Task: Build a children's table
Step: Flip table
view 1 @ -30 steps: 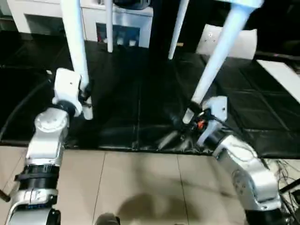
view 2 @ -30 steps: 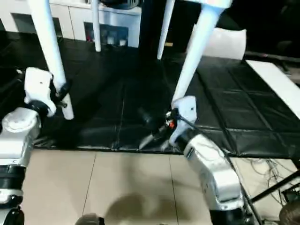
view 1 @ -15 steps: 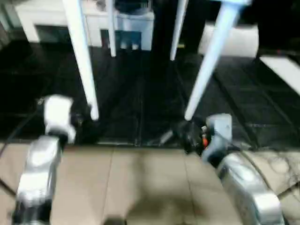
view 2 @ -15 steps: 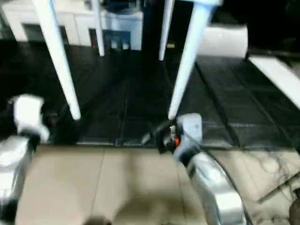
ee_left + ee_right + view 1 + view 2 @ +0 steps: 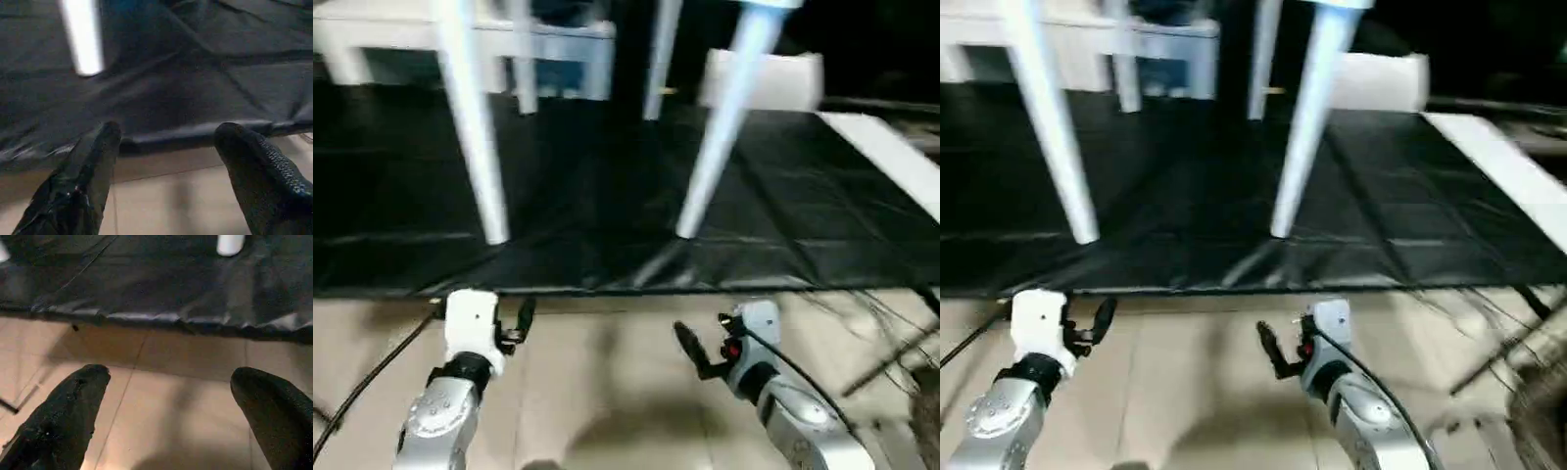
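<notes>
Both arms pulled back off legs since earlier frame. White plastic children's table [image 5: 470, 147] stands on black mat covering work table, upper frame. Left gripper [image 5: 514, 323] and right gripper [image 5: 700, 352] hover over tan floor [image 5: 607, 392], lower frame, jaws wide, empty.

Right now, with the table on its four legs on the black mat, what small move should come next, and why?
Probably none: keep both pincers, left and right, open and back. The table's legs rest on the black mat; neither pincer holds anything.
</notes>
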Tool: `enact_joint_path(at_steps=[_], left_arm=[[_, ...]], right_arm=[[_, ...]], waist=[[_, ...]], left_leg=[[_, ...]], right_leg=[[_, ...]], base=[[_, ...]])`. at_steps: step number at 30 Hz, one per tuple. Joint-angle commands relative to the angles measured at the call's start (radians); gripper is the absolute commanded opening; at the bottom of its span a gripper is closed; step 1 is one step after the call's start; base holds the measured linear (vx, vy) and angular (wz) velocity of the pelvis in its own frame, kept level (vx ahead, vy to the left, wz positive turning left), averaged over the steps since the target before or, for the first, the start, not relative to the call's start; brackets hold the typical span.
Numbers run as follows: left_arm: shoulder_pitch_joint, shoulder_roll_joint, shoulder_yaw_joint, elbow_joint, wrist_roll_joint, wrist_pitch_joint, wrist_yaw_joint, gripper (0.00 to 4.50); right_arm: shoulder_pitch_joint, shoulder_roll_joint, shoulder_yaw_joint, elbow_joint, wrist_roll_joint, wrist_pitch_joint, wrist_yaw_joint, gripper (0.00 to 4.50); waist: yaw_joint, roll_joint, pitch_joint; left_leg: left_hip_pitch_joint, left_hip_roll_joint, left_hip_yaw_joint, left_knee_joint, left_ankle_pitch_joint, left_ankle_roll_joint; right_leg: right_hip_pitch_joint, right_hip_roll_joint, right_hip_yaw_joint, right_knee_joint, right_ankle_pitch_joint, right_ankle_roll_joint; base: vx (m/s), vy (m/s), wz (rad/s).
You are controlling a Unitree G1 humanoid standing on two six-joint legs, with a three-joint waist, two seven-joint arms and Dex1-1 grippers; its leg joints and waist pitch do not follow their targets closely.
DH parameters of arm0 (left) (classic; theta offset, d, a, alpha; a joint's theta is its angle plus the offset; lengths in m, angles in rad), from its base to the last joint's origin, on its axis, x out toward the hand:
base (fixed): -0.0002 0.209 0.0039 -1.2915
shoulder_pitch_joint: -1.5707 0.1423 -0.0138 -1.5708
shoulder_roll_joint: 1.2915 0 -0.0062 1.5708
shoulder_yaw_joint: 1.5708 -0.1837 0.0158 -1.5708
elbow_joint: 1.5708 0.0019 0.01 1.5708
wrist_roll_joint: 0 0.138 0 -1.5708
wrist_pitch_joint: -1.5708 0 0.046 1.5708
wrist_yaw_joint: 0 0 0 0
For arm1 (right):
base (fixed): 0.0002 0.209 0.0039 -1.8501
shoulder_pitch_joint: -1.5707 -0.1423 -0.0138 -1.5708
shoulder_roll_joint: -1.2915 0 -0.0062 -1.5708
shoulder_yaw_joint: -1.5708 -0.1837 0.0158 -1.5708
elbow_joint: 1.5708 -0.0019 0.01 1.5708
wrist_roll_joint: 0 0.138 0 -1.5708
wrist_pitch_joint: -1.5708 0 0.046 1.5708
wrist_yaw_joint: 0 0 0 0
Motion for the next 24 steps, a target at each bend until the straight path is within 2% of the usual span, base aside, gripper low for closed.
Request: enact_joint_path(at_steps=[1, 2, 3, 4, 5, 6, 7, 8, 9, 10, 11, 12, 13, 14, 15, 16, 17, 18, 19, 20, 21, 22, 23, 24], left_arm=[[0.007, 0.003, -0.005, 0.001, 0.015, 0.022, 0.02, 3.55], [0.008, 0.005, -0.005, 0.012, 0.026, 0.021, 0.026, 3.55], [0.009, 0.004, -0.003, 0.019, 0.028, 0.023, 0.028, 3.55], [0.01, 0.0, 0.0, 0.025, 0.019, 0.034, 0.023, 3.55], [0.011, -0.007, 0.006, 0.023, 0.005, 0.059, 0.024, 3.55], [0.014, -0.023, 0.02, 0.019, -0.024, 0.112, 0.03, 3.55], [0.015, -0.029, 0.026, 0.017, -0.035, 0.133, 0.033, 3.55], [0.024, -0.029, 0.021, 0.011, -0.032, 0.135, 0.033, 3.55], [0.024, -0.029, 0.021, 0.011, -0.032, 0.135, 0.033, 3.55], [0.036, -0.018, -0.006, 0.029, 0.001, 0.132, 0.035, 3.55], [0.036, -0.016, -0.011, 0.039, 0.008, 0.134, 0.038, 3.55], [0.036, -0.015, -0.014, 0.048, 0.014, 0.136, 0.04, 3.55], [0.036, -0.015, -0.014, 0.048, 0.014, 0.136, 0.04, 3.55], [0.033, -0.013, -0.026, 0.085, 0.016, 0.136, 0.029, 3.55], [0.026, -0.012, -0.032, 0.116, 0.018, 0.134, 0.023, 3.55], [0.018, -0.009, -0.038, 0.143, 0.022, 0.131, 0.014, 3.55], [-0.003, -0.004, -0.051, 0.207, 0.028, 0.124, -0.006, 3.55], [-0.032, 0.0, -0.06, 0.282, 0.034, 0.106, -0.027, 3.55], [-0.057, -0.001, -0.059, 0.348, 0.023, 0.095, -0.05, 3.55], [-0.076, -0.005, -0.053, 0.397, 0.009, 0.095, -0.069, 3.73], [-0.101, -0.007, -0.047, 0.466, -0.005, 0.099, -0.088, 3.73], [-0.13, -0.003, -0.048, 0.553, -0.004, 0.109, -0.098, 3.84], [-0.146, -0.003, -0.046, 0.606, -0.004, 0.11, -0.102, 3.93], [-0.153, -0.004, -0.044, 0.631, -0.004, 0.111, -0.104, 4.01]], right_arm=[[-0.017, -0.011, 0.014, 0.023, -0.006, 0.0, 0.019, 4.5], [-0.022, -0.013, 0.022, 0.041, -0.017, -0.011, 0.024, 4.5], [-0.028, -0.015, 0.028, 0.059, -0.027, -0.025, 0.027, 4.5], [-0.035, -0.016, 0.036, 0.091, -0.042, -0.049, 0.031, 4.5], [-0.04, -0.016, 0.036, 0.108, -0.043, -0.057, 0.037, 4.5], [-0.047, -0.012, 0.033, 0.14, -0.041, -0.067, 0.048, 4.5], [-0.05, -0.011, 0.031, 0.151, -0.039, -0.071, 0.053, 4.5], [-0.059, -0.016, 0.045, 0.187, -0.055, -0.083, 0.065, 4.5], [-0.059, -0.016, 0.045, 0.187, -0.055, -0.083, 0.065, 4.5], [-0.072, -0.001, 0.026, 0.259, -0.044, -0.064, 0.059, 4.5], [-0.074, 0.0, 0.023, 0.271, -0.043, -0.061, 0.058, 4.5], [-0.075, 0.0, 0.023, 0.282, -0.045, -0.06, 0.058, 4.5], [-0.075, 0.0, 0.023, 0.282, -0.045, -0.06, 0.058, 4.5], [-0.082, 0.0, 0.029, 0.34, -0.06, -0.067, 0.052, 4.5], [-0.088, 0.003, 0.029, 0.378, -0.069, -0.07, 0.04, 4.5], [-0.095, 0.005, 0.027, 0.41, -0.077, -0.073, 0.029, 4.5], [-0.109, 0.012, 0.02, 0.48, -0.092, -0.08, 0.004, 4.5], [-0.123, 0.025, 0.001, 0.549, -0.093, -0.094, -0.025, 4.5], [-0.14, 0.035, -0.019, 0.621, -0.091, -0.107, -0.053, 4.5], [-0.153, 0.042, -0.035, 0.671, -0.087, -0.115, -0.072, 4.5], [-0.171, 0.05, -0.056, 0.741, -0.083, -0.124, -0.099, 4.5], [-0.194, 0.056, -0.079, 0.82, -0.081, -0.132, -0.134, 4.5], [-0.204, 0.058, -0.091, 0.864, -0.079, -0.138, -0.152, 4.5], [-0.209, 0.059, -0.097, 0.885, -0.077, -0.14, -0.16, 4.5]], waist=[[0.0, 0.015, -0.027], [0.003, 0.028, -0.038], [-0.007, 0.032, -0.038], [-0.015, 0.055, -0.044], [-0.027, 0.07, -0.038], [-0.033, 0.075, -0.039], [-0.022, 0.07, -0.029], [-0.014, 0.055, -0.029], [0.007, 0.018, -0.025], [0.022, -0.031, -0.017], [0.04, -0.029, -0.019], [0.077, -0.045, -0.033], [0.109, -0.039, -0.047], [0.103, -0.041, -0.058], [0.098, -0.018, -0.059], [0.076, -0.011, -0.068], [0.067, 0.002, -0.075], [0.064, 0.003, -0.077], [0.058, -0.002, -0.067], [0.056, -0.004, -0.063], [0.048, -0.004, -0.056], [0.037, -0.004, -0.047], [0.032, -0.005, -0.041], [0.019, -0.012, -0.035]], left_leg=[[-0.001, 0.066, -0.035, -0.121, -0.429, -0.067], [-0.071, 0.02, -0.096, -0.149, -0.423, -0.036], [-0.059, 0.026, -0.125, -0.147, -0.433, -0.047], [-0.041, 0.037, -0.18, -0.16, -0.455, -0.044], [-0.015, 0.057, -0.256, -0.189, -0.485, 0.004], [-0.007, 0.055, -0.273, -0.194, -0.512, 0.022], [-0.035, 0.021, -0.289, -0.218, -0.603, 0.01], [-0.062, -0.02, -0.271, -0.203, -0.587, 0.009], [-0.089, -0.055, -0.22, -0.157, -0.546, 0.002], [-0.016, -0.045, -0.085, 0.09, -0.106, 0.052], [-0.066, -0.041, -0.085, 0.099, -0.033, 0.059], [-0.072, -0.03, -0.071, 0.072, 0.007, 0.073], [-0.062, -0.014, -0.067, 0.029, 0.001, 0.113], [-0.041, -0.004, -0.048, -0.028, 0.072, 0.141], [-0.025, 0.01, -0.042, -0.063, 0.136, 0.14], [0.018, 0.064, -0.064, -0.071, 0.237, 0.183], [0.027, 0.088, -0.079, -0.062, 0.326, 0.219], [0.024, 0.081, -0.071, -0.061, 0.315, 0.225], [0.012, 0.069, -0.056, -0.069, 0.207, 0.198], [0.007, 0.066, -0.051, -0.078, 0.121, 0.172], [0.004, 0.07, -0.048, -0.096, -0.038, 0.103], [0.011, 0.068, -0.04, -0.11, -0.19, 0.046], [0.018, 0.068, -0.034, -0.115, -0.263, 0.024], [0.027, 0.066, -0.025, -0.114, -0.352, -0.008]], right_leg=[[-0.006, -0.091, 0.055, -0.118, -0.511, -0.074], [0.054, -0.064, -0.018, -0.089, -0.456, -0.05], [0.038, -0.06, -0.022, -0.079, -0.403, -0.075], [0.034, -0.026, -0.029, -0.053, -0.289, -0.133], [0.017, 0.023, -0.025, 0.013, -0.198, -0.188], [0.011, 0.035, -0.016, 0.039, -0.189, -0.187], [0.01, 0.047, 0.013, 0.07, -0.187, -0.189], [0.012, 0.03, 0.043, 0.046, -0.181, -0.19], [0.0, -0.028, 0.088, -0.024, -0.28, -0.189], [-0.061, -0.17, 0.186, -0.193, -0.821, -0.104], [-0.001, -0.183, 0.211, -0.183, -0.844, -0.052], [0.014, -0.156, 0.221, -0.146, -0.722, 0.001], [0.039, -0.137, 0.221, -0.102, -0.39, -0.056], [0.041, -0.073, 0.172, -0.064, -0.066, -0.15], [0.03, -0.043, 0.129, -0.044, 0.053, -0.182], [-0.01, -0.002, 0.091, -0.004, 0.197, -0.184], [-0.024, -0.024, 0.086, 0.004, 0.235, -0.197], [-0.022, -0.032, 0.085, -0.006, 0.22, -0.204], [-0.017, -0.047, 0.09, -0.023, 0.148, -0.216], [-0.011, -0.057, 0.093, -0.034, 0.089, -0.224], [-0.001, -0.066, 0.094, -0.046, -0.022, -0.23], [-0.006, -0.062, 0.093, -0.062, -0.15, -0.222], [-0.012, -0.064, 0.095, -0.073, -0.228, -0.213], [-0.022, -0.072, 0.1, -0.089, -0.345, -0.196]], base=[[0.0, 0.0, 0.0], [0.0, 0.0, 0.0], [0.008, -0.016, 0.42], [0.049, -0.053, 0.66], [0.049, -0.053, 0.66], [0.032, -0.076, 0.62], [-0.043, -0.12, 0.66], [-0.043, -0.12, 0.66], [-0.052, -0.197, 0.86], [0.022, -0.178, 0.31], [0.022, -0.178, 0.31], [0.089, -0.115, -0.11], [0.054, -0.069, 0.18], [0.054, -0.069, 0.18], [0.0, 0.0, 0.0], [0.0, 0.0, 0.0], [0.0, 0.0, 0.0], [0.0, 0.0, 0.0], [0.0, 0.0, 0.0], [0.0, 0.0, 0.0], [-0.068, 0.039, -0.04], [-0.074, 0.038, 0.03], [-0.074, 0.038, 0.03], [-0.052, 0.023, 0.04]])
